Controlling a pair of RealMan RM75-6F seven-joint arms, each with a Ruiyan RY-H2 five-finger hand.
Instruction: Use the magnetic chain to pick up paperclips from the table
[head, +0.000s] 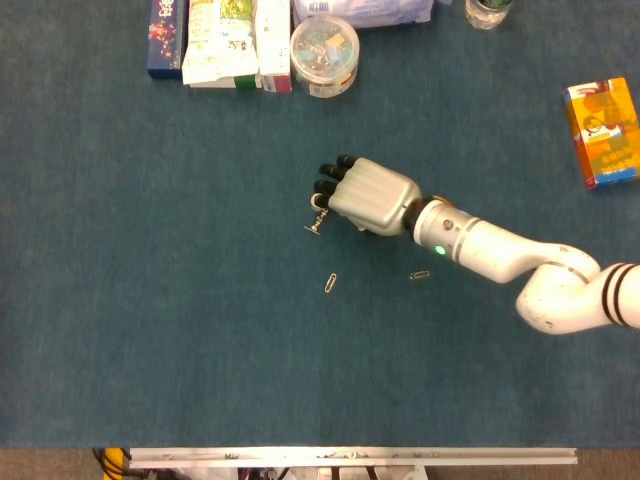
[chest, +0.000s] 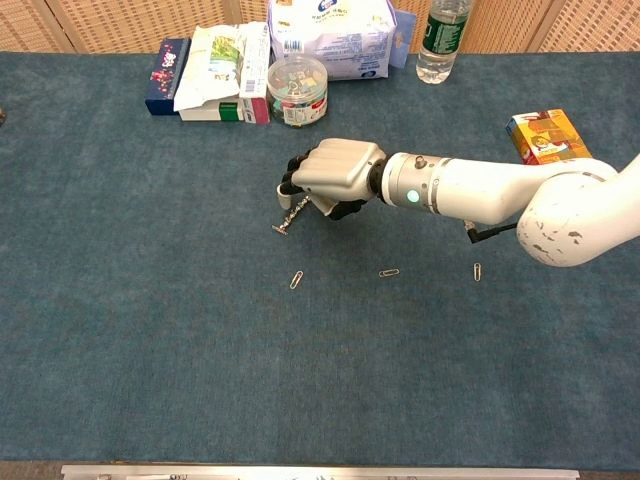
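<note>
Table (chest: 150, 380): covered in dark blue-green carpet-like cloth; a metal rail runs along its near edge in the head view.
Paperclips on the cloth: three lie loose near the middle. The left paperclip (chest: 296, 280) sits nearest the chain's lower end, the middle paperclip (chest: 389, 272) lies to its right, and the right paperclip (chest: 477, 271) lies further right, under the forearm in the chest view. All three are apart from the chain and from each other.
Magnetic chain (chest: 287, 215): a short beaded metal chain hanging from the fingertips of the right robot hand, slanting down and left. Its lower end, which carries a small metal piece, is at or just above the cloth; whether it touches cannot be told.
Right robot hand (chest: 325, 180): reaches in from the right, back of the hand up, fingers curled in, dark fingertips pinching the top of the chain.
Right arm (chest: 480, 190): white, with a green light near the wrist, stretching across the table from the right edge.
Left robot hand: not seen in either view.
Orange box (chest: 545, 135): lies flat on the far right, well apart from the hand.
Clear round tub (chest: 295, 90): at the far edge, filled with small coloured clips, beyond the hand.
Cartons (chest: 215, 85): lie just left of the tub.
White packet (chest: 335, 38): behind the tub.
Plastic bottle (chest: 440, 40): stands right of the packet.
</note>
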